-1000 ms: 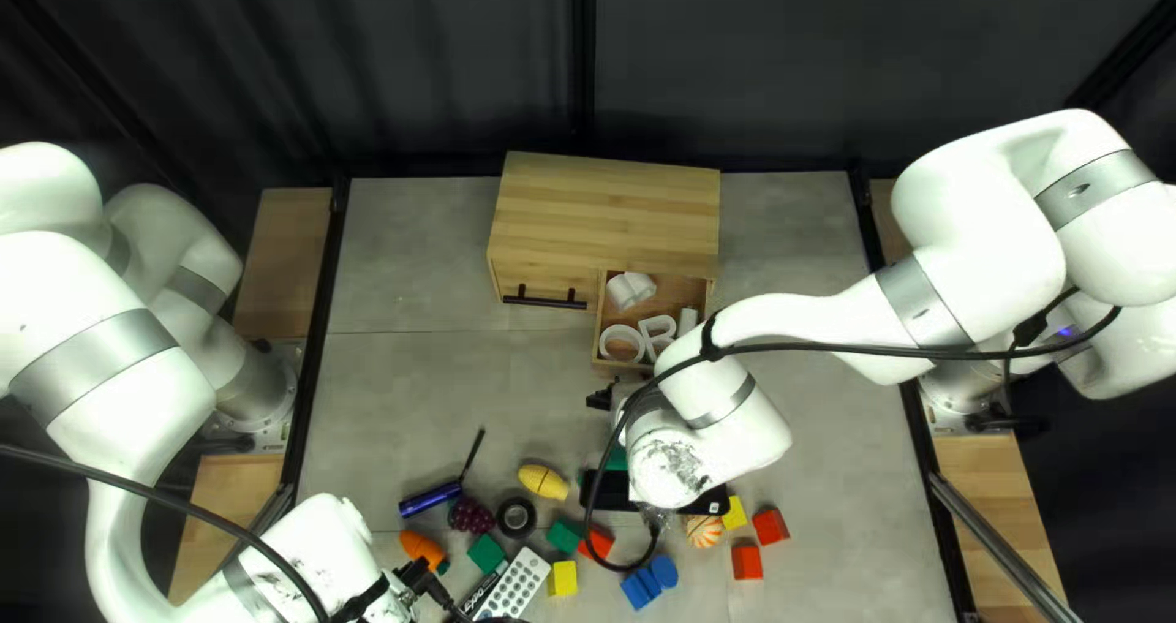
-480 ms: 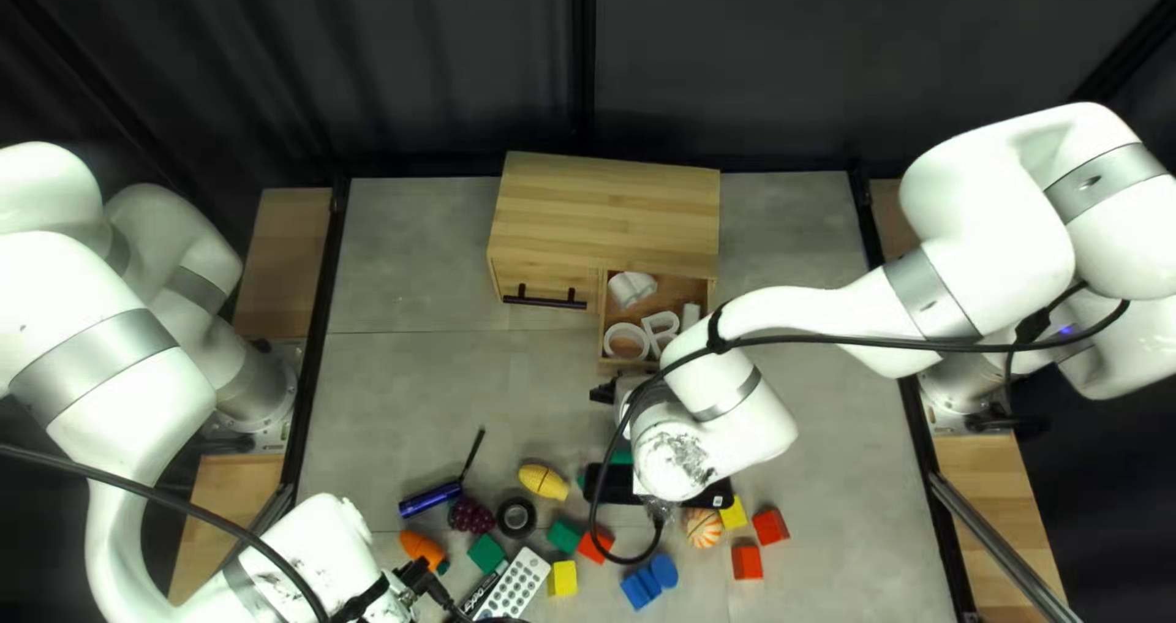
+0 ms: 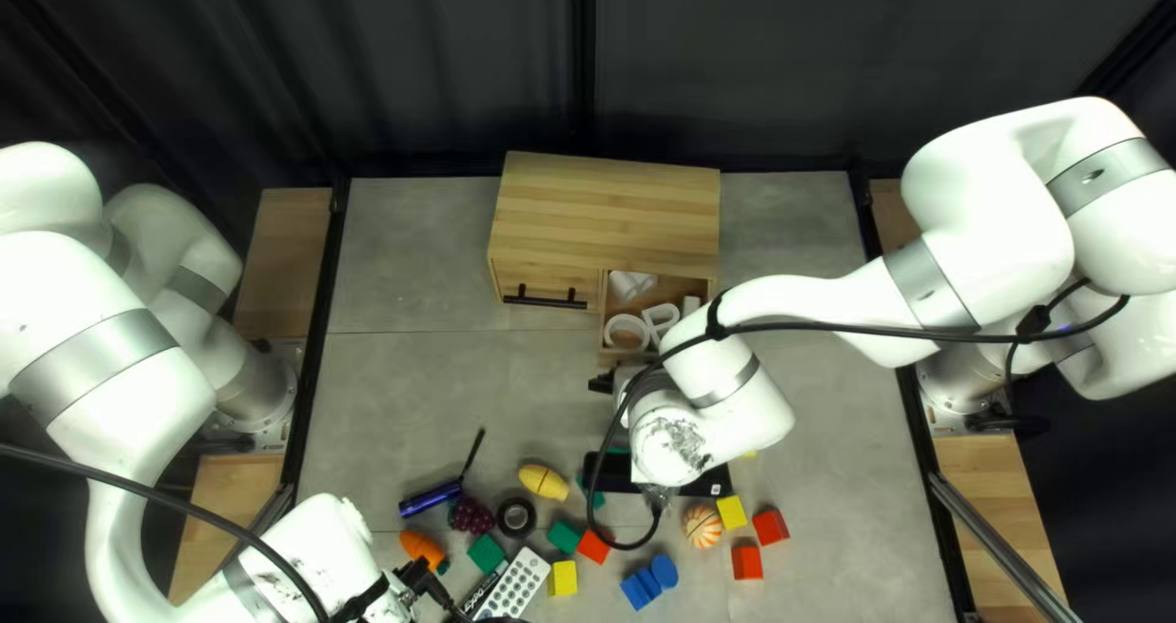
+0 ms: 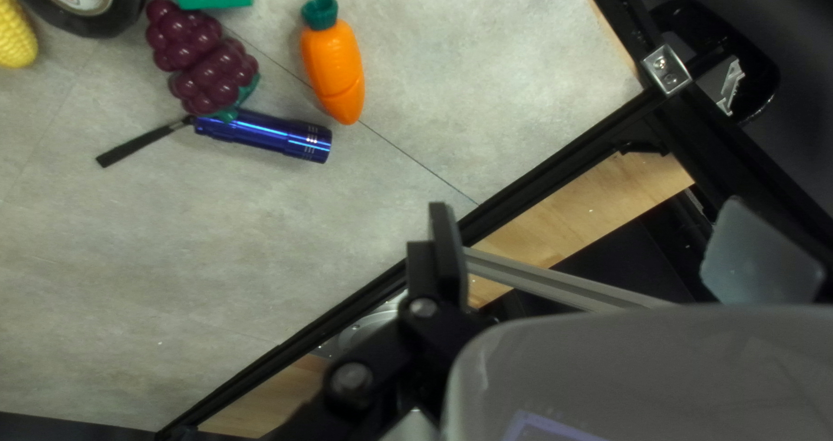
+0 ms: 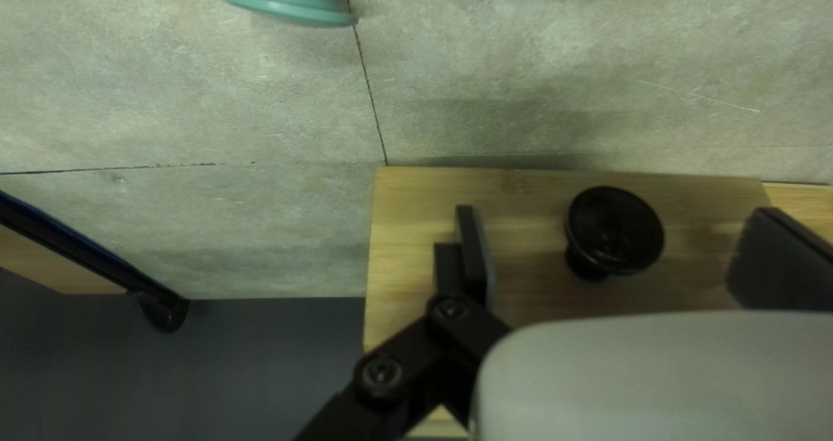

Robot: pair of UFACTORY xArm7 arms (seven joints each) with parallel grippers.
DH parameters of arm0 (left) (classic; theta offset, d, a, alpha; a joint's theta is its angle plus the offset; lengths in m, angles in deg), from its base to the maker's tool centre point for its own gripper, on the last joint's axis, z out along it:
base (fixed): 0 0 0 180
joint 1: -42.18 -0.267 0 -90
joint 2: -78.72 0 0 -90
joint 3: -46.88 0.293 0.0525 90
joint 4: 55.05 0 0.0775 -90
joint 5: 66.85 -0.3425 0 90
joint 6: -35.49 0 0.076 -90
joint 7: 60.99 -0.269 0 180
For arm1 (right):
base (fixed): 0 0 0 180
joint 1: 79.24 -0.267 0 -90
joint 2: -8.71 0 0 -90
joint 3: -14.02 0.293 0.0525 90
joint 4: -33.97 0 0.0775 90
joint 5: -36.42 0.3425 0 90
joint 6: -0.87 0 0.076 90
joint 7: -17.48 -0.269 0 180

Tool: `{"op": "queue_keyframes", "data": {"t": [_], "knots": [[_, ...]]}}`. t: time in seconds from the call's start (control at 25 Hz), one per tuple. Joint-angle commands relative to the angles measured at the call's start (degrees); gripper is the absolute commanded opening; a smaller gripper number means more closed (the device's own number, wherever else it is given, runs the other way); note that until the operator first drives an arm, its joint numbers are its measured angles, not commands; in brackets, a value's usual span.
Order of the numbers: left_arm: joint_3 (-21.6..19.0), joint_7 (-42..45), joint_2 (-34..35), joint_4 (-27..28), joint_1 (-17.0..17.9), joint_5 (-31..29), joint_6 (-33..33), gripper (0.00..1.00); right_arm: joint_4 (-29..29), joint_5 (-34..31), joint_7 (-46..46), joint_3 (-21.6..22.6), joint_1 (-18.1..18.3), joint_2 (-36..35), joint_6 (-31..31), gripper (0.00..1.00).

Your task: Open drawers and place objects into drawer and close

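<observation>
Top left view shows the drawer (image 3: 619,358) slid slightly further in, both pairs of jaws apart.

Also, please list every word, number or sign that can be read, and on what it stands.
Nothing can be quoted with certainty.
Black tape roll: marks on its core, too small to read.
Slim pen-like item: dark lettering, too small.
Black flat item: small white mark, unreadable.
</observation>
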Motion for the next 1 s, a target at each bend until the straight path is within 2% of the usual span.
{"op": "queue_keyframes", "data": {"t": [0.04,0.36,1.0], "knots": [[0.0,0.0,0.0,0.0,0.0,0.0,0.0,1.0,-2.45,-1.03,0.85,-0.61,0.8,2.22,-1.33,1.0],[0.0,0.0,0.0,0.0,0.0,0.0,0.0,1.0,-6.93,-3.13,1.12,-1.56,1.8,5.59,-4.18,1.0],[0.0,0.0,0.0,0.0,0.0,0.0,0.0,1.0,-9.65,-6.08,3.75,-3.39,4.02,7.63,-8.19,1.0]]}}
